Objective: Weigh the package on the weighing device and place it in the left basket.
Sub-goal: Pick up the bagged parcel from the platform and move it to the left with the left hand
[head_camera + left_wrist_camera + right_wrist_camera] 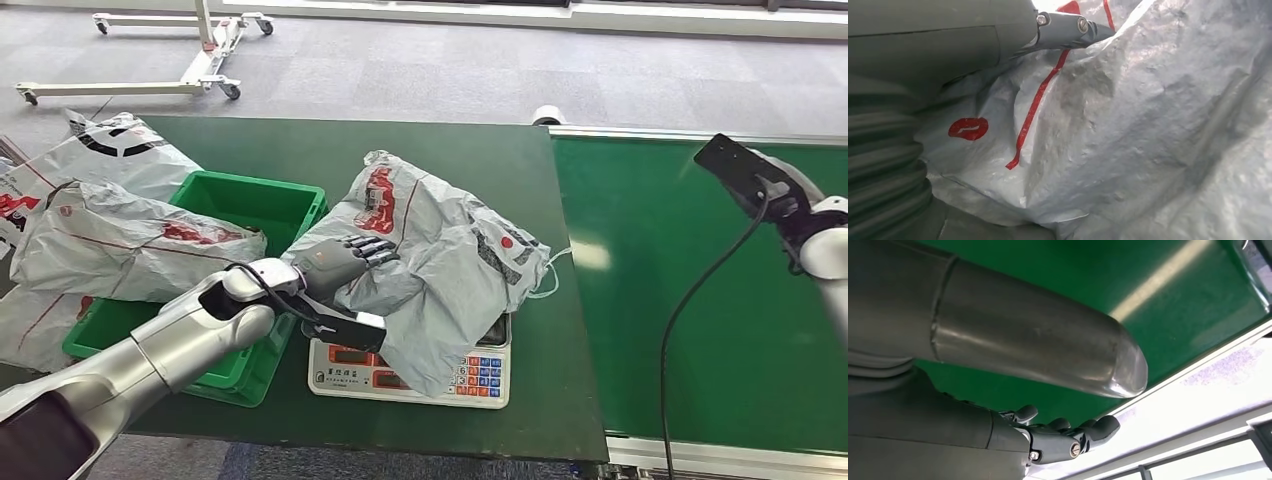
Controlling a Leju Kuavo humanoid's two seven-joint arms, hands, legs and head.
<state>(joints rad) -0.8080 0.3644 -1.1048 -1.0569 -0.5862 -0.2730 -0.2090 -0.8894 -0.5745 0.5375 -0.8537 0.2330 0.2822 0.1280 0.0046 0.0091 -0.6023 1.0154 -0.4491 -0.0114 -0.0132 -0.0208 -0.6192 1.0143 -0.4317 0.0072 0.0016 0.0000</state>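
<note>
A grey plastic package (440, 270) with red print lies on the white weighing scale (400, 378) at the front of the dark green table. My left hand (345, 262) lies on the package's left side, its fingers extended and not gripping it. In the left wrist view the crumpled grey package (1148, 140) sits right against my left hand (923, 45). The green basket (250, 200) stands just left of the scale. My right hand (750, 172) hangs raised over the conveyor belt at the far right, fingers loosely apart and holding nothing (1048, 435).
Another grey package (130, 250) lies across the green basket, and more are piled at the table's left edge (100, 150). A bright green conveyor belt (640, 330) adjoins the table on the right. A black cable (690, 300) hangs from my right arm. A white wheeled frame (200, 70) stands on the floor behind.
</note>
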